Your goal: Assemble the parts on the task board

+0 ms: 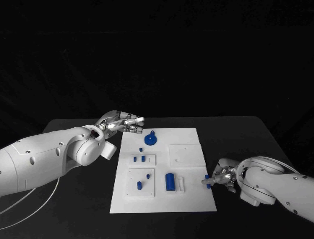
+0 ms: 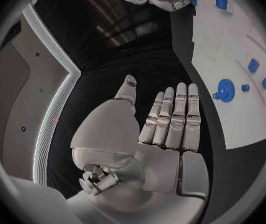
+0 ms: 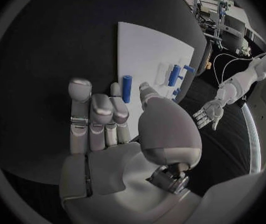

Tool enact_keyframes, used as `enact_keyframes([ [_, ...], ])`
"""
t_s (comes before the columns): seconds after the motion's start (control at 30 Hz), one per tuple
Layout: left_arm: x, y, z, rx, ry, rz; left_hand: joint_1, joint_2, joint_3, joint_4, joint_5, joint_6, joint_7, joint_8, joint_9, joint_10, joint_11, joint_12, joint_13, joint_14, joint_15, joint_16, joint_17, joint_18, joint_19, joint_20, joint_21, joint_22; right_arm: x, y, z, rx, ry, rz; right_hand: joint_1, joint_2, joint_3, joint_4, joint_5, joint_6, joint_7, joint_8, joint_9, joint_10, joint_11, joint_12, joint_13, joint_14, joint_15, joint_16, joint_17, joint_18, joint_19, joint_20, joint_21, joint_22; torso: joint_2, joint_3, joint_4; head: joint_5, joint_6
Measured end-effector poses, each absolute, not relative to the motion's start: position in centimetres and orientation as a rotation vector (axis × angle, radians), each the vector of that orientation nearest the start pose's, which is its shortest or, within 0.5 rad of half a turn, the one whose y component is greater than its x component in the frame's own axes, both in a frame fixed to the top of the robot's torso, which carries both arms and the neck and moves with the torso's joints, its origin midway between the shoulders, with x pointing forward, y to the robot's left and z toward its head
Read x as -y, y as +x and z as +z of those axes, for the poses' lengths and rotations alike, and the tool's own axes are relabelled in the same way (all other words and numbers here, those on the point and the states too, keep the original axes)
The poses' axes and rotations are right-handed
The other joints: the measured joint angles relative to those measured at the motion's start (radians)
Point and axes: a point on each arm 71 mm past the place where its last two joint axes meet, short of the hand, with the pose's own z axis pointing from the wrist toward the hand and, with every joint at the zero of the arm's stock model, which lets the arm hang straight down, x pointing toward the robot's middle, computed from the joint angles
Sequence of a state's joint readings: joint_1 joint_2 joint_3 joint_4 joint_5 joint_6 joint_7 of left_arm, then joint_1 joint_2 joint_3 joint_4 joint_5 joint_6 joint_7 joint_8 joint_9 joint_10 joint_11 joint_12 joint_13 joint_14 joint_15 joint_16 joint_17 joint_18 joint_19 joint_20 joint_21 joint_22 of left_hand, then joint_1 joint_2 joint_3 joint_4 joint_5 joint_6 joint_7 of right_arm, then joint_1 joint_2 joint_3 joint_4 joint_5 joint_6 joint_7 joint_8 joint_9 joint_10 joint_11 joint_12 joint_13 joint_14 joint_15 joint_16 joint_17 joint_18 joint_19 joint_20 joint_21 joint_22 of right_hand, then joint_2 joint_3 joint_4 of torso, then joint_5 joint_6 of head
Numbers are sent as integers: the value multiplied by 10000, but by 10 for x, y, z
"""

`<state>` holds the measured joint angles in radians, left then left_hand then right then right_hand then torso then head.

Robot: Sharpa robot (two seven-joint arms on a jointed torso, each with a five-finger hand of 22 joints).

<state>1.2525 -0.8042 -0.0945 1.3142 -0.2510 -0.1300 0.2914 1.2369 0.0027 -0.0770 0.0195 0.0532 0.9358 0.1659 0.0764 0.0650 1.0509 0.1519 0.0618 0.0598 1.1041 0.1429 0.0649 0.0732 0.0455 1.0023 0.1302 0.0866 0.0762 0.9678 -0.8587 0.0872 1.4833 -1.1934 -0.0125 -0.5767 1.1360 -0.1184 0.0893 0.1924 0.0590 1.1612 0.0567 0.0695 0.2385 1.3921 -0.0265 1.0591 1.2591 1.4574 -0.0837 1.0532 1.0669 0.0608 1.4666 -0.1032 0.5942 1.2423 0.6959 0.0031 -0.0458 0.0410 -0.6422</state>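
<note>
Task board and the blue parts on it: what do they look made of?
Task board: looks like matte white plastic, flat and even, no glare, with raised white panels; painted sheet is possible. Blue parts, e.g. the round one and the cylinder: probably moulded or printed plastic, uniform saturated colour, hardly any shine.

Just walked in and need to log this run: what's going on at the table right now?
A two-armed robot is assembling small blue parts on the white task board. Its right hand is at the board's right edge, pinching a small blue peg. The left hand hovers off the board's far left corner, fingers straight and holding nothing. On the board, a round blue disc lies near the far end, a blue cylinder nearer the robot, and other small blue pieces lie around.
</note>
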Motion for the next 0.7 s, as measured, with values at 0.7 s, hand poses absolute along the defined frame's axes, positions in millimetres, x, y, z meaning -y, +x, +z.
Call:
enact_keyframes([
  [0.7,-244,523,-188,-16338,-8584,-13895,0,0,0,0,0,0,0,0,0,0,0,0,0,0,0,0,-2,0,0,0,0,0,237,455,-294,-22498,3596,2726,89,1164,1929,-2659,1774,218,-83,-24,3690,-45,-44,-63,-10,-2,9,-69,-40,-73,0,-1,0,-18,-3,-2,-15,25,11],
])
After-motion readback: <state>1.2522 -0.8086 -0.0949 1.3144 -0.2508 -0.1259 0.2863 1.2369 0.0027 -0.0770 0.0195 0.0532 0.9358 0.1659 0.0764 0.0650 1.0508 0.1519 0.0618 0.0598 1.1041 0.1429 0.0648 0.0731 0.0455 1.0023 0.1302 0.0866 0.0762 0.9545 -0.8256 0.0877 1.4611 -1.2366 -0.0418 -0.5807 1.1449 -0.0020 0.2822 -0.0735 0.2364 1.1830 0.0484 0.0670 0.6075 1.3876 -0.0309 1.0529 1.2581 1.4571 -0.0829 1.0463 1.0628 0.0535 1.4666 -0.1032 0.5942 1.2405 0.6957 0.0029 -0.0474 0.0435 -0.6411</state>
